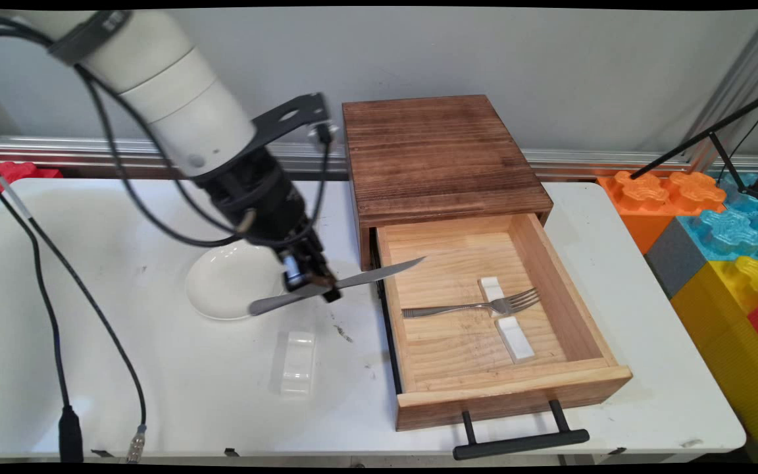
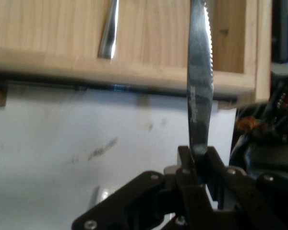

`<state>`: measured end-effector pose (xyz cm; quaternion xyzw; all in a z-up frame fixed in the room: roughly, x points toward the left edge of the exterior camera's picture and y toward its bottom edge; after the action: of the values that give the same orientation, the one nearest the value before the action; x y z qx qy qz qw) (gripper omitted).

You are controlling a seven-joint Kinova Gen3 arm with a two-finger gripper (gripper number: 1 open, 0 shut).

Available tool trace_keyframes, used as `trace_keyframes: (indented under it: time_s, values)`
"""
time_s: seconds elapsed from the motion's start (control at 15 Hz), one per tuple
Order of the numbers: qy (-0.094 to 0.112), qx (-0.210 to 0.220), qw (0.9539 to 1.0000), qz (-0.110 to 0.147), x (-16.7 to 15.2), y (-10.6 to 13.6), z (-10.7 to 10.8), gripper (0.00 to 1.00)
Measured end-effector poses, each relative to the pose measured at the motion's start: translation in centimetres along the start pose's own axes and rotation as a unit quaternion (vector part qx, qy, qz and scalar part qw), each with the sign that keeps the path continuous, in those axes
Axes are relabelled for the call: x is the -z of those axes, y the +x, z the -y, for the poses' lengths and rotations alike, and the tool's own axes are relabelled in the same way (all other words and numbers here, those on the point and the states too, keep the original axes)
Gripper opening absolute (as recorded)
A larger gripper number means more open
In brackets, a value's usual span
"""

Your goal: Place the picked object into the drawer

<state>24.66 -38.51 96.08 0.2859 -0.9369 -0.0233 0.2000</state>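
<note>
Both views show claw [image 1: 324,284] gripping knife [image 1: 339,284]; both show fork [image 1: 471,306]

From my station I count one knife [image 1: 346,282] — a single serrated blade, also showing in the hand view [image 2: 200,91]. One fork [image 1: 478,306] lies in the one open wooden drawer [image 1: 553,263], which belongs to the one wooden box [image 1: 438,155] on the tabletop [image 1: 155,382]. I see two small white rests in all: one inside the drawer — by the fork's neck — and one [image 1: 298,362] out on the tabletop. One white bowl [image 1: 227,283] sits there too. One black handle [image 1: 520,442] is on the drawer front. One tool [image 1: 318,282] is in view.
</note>
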Motion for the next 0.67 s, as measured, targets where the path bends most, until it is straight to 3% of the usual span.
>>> trace_keyframes:
  time_s: [0.67]
  values:
    - [-0.014,-0.004,0.9991,-0.039,-3.4,7.5,-0.9,0.00]
